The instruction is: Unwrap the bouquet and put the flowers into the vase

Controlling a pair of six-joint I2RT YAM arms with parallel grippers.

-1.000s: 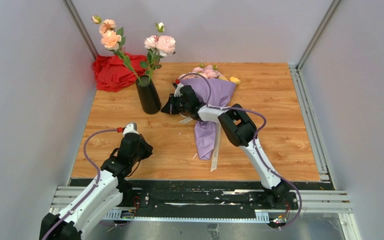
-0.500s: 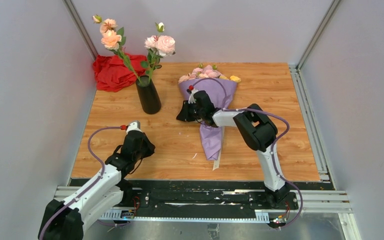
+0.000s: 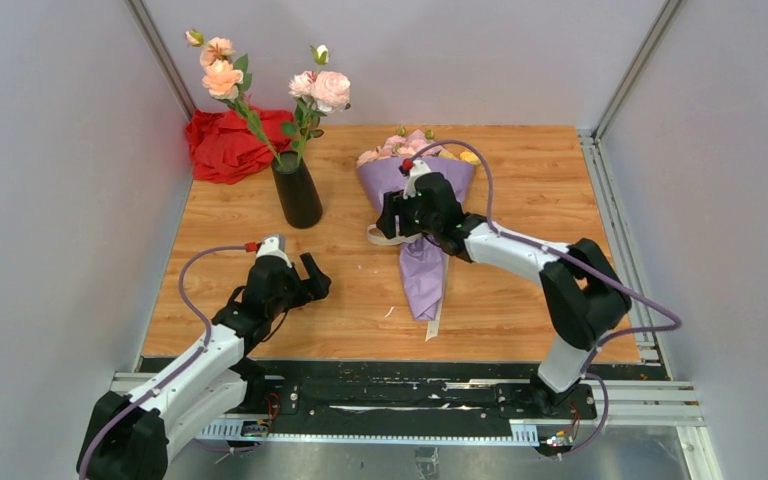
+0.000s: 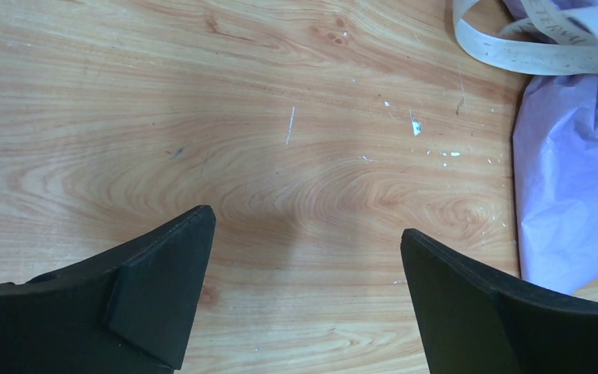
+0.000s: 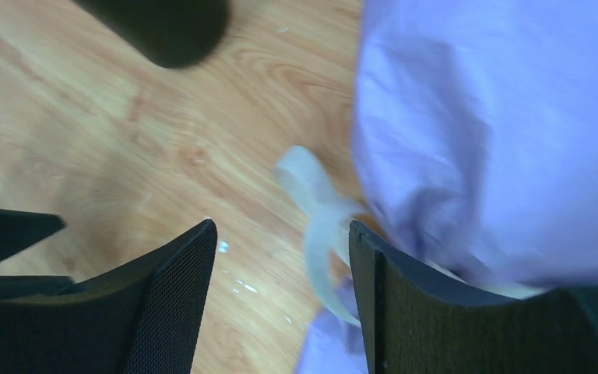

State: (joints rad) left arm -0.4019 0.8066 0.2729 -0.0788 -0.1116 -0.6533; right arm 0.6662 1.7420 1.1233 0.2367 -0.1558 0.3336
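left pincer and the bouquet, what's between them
Only bare table with a few white flecks lies between the left pincer and the bouquet, seen in the top and left wrist views.

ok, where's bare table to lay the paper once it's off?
Widest bare table: far right, between the bouquet and the right edge. Also the strip between vase and left gripper. Crowded: back left with red cloth and vase; centre, where the right gripper hangs over the ribbon.

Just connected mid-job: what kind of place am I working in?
Probably a lab robot test cell: plain grey panel walls on aluminium framing, a wood-grain table, and a metal mounting rail at its near edge.
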